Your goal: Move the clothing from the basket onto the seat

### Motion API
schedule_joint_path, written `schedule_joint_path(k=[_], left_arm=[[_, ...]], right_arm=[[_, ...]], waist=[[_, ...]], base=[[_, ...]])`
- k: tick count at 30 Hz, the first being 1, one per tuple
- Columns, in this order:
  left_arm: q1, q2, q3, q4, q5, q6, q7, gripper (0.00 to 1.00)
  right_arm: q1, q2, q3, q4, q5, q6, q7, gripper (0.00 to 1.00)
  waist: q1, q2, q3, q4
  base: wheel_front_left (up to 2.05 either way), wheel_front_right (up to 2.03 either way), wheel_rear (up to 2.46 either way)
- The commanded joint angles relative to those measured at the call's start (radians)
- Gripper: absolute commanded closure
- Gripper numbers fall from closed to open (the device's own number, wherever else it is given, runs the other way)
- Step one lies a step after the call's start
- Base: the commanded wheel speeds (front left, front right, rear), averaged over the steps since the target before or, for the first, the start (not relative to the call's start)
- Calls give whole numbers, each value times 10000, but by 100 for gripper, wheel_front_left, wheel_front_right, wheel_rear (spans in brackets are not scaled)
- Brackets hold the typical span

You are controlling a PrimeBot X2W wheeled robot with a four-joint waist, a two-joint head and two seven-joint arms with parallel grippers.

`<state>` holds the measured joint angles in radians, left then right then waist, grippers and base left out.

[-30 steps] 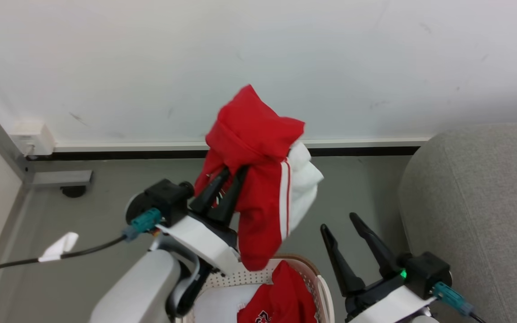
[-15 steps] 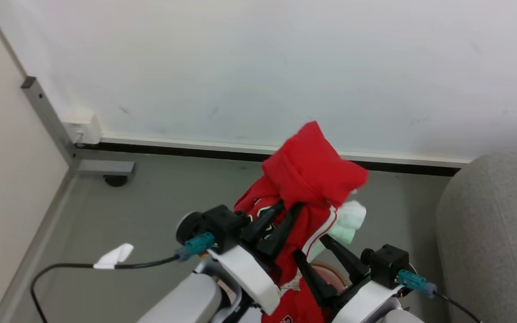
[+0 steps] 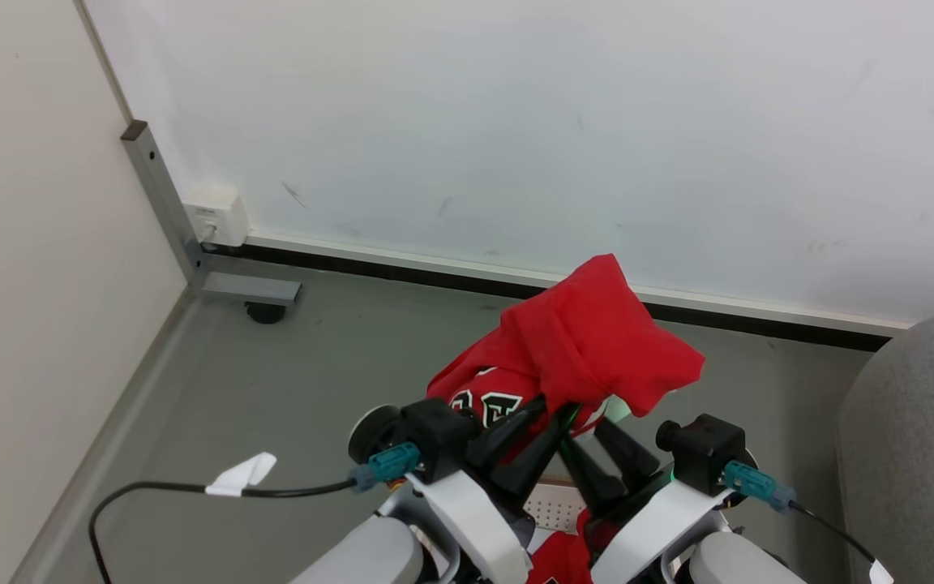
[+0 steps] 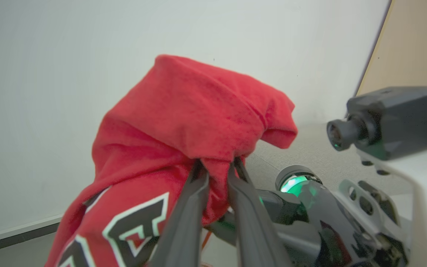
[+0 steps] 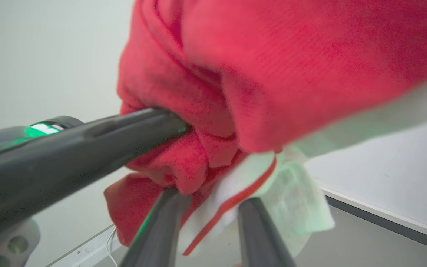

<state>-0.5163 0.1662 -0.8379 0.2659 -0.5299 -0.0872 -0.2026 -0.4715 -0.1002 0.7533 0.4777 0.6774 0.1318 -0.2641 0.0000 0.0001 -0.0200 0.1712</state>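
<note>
Clothing point(image 3: 597, 341): one red jersey is hanging bunched above the basket point(image 3: 552, 507), pinched between the pressed-together fingers of the left gripper point(image 3: 556, 410), while the seat point(image 3: 913, 438) is lying well apart at the right edge. The right gripper point(image 3: 584, 434) is reaching in just beside the left, its fingers straddling the white-lined hem. They are not yet nipping it, the jaws being still partly open and closing. For a sound second hold, the right jaws should be closing fully on the hem before either arm is swinging toward the seat, with the cloth kept clear of the basket. One second ago the right gripper was spread wide, well apart from the jersey; it has since come up beneath it, and the camera has turned left.
</note>
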Motion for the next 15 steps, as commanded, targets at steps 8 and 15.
schedule_joint_path(k=[8,15], left_arm=[[72,211,178,79,-229,139,-96,100],[77,307,281,103,-255,245,-119,100]], right_arm=[[306,24,-211,-215,-316,-21,-5,100],[533,50,-353,-364,-427,-21,-7,100]], waist=[[0,-1,23,-204],[0,-1,9,-483]], base=[[0,0,0],[0,0,0]])
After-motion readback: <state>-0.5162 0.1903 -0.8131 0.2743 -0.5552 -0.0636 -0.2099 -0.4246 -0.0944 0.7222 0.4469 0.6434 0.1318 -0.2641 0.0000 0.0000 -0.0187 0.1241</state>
